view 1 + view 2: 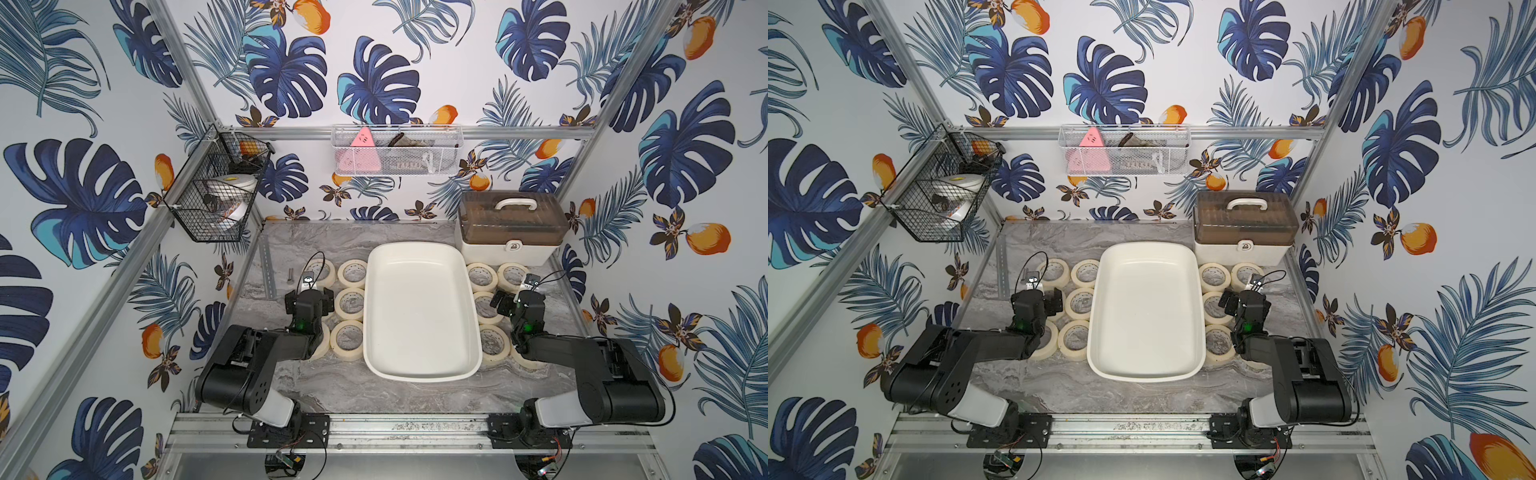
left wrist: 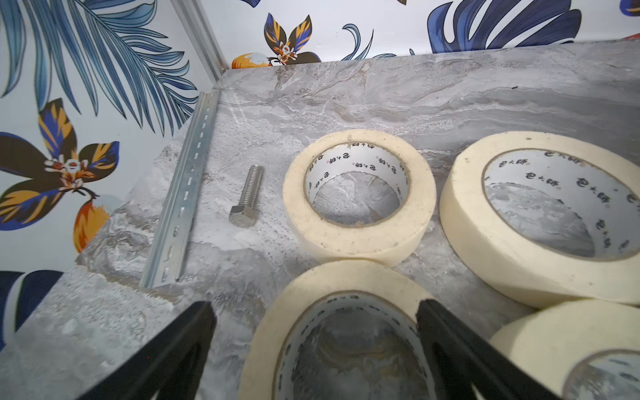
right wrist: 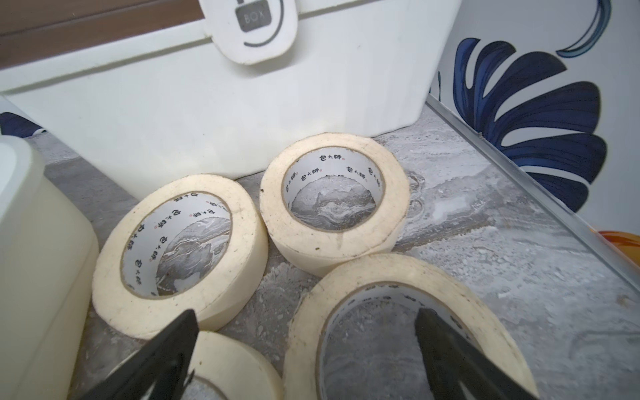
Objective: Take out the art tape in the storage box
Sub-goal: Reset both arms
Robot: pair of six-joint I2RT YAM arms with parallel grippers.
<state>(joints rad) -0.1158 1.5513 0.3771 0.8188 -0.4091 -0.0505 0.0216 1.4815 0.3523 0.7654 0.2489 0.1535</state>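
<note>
The storage box [image 1: 419, 316] [image 1: 1146, 316], a white tub, stands mid-table with nothing inside it in both top views. Cream art tape rolls lie flat on the table on either side of it, one group on its left [image 1: 350, 304] [image 1: 1080, 302] and one on its right [image 1: 482, 277] [image 1: 1214, 276]. My left gripper [image 1: 309, 297] [image 2: 313, 304] hangs open over a left-side roll [image 2: 346, 277], touching nothing. My right gripper [image 1: 519, 301] [image 3: 304, 311] is open too, one finger above the hole of a roll [image 3: 381, 273], the other above a neighbouring roll [image 3: 235, 356].
A cream case with a brown lid [image 1: 513, 228] [image 3: 207, 104] stands behind the right rolls. A steel bolt [image 2: 246, 195] and a slotted metal rail [image 2: 183, 194] lie left of the left rolls. A black wire basket [image 1: 216, 187] and a white mesh basket [image 1: 397, 151] hang on the walls.
</note>
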